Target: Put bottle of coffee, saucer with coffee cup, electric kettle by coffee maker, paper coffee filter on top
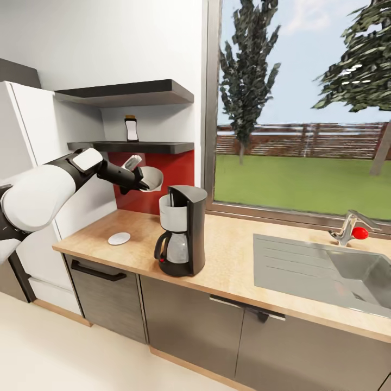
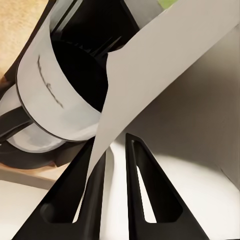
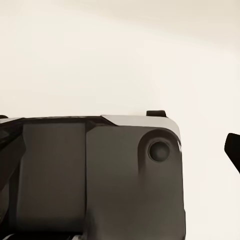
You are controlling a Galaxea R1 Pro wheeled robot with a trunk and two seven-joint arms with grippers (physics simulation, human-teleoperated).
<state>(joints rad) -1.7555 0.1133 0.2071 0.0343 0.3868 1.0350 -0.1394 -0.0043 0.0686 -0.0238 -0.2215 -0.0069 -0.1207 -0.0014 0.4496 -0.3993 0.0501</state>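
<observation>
Filter carried toward machine top, poised to slip.

Left gripper (image 1: pixel 142 183) pinched on paper coffee filter (image 1: pixel 152 178), at 10 o'clock above coffee maker (image 1: pixel 182 231); thin grip on an edge, likely to snag or slide off the sloped lid.

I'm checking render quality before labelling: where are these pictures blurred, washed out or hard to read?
Head view: sharp and evenly daylit, the tall black coffee maker crisp. Left wrist view: the white paper coffee filter looms close, its edges soft. Right wrist view: pale, featureless background behind a dark grey housing.
</observation>
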